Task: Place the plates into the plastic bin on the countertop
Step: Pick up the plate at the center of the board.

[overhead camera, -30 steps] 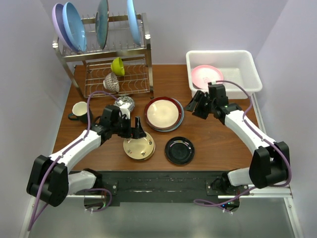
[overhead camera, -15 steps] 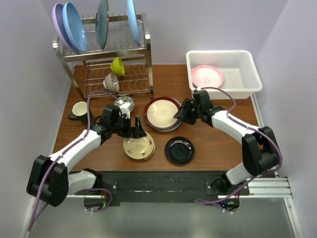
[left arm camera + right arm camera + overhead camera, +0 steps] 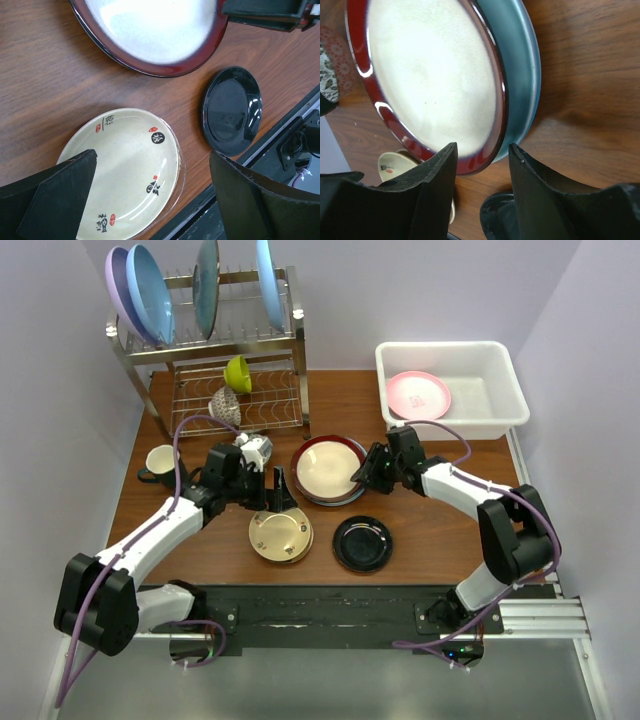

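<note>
1. Left tool: jaws spread wide, gripping nothing. It hovers over the upper edge of the gold-tan plate, lower centre-left of the top view.
2. Right tool: jaws part-way apart, nothing clamped. The rim of the maroon-rimmed cream plate lies at the mouth of the gap; contact cannot be told.
3. That plate rests on a teal plate, mid-bench.
4. Glossy black plate: flat on the bench, just right of the gold-tan one.
5. Pink plate: inside the white plastic bin, upper right.
</note>
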Controlling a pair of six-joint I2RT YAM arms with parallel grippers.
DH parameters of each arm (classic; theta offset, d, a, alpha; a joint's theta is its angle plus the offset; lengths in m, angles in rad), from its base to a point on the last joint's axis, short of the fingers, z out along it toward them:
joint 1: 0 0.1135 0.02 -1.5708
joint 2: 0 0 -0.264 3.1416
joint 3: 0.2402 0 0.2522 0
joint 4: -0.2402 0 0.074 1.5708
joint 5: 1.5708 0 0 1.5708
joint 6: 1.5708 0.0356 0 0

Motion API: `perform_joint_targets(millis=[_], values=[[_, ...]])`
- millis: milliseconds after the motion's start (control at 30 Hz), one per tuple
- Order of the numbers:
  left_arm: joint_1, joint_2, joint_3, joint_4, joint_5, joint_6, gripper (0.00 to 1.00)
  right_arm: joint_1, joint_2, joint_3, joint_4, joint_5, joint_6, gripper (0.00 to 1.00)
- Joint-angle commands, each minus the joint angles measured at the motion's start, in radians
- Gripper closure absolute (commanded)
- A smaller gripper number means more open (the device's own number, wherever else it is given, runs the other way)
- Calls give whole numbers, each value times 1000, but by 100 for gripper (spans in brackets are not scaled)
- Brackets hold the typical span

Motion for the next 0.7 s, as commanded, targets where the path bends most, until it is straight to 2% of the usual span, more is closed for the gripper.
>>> perform_joint_targets(millis=[0,300,500,667], values=[[-6,2,52,-13,14,14,0,6,33,-5,61,17,24,52],[-6,6,57,-16,14,20,0,9,96,-2,122,-10,52,52],[-6,12,58,-16,14,22,0,15,141,7,114,6,56,57],[-6,14,60,-19,10,25,0,20,154,-2,124,10,63,74]])
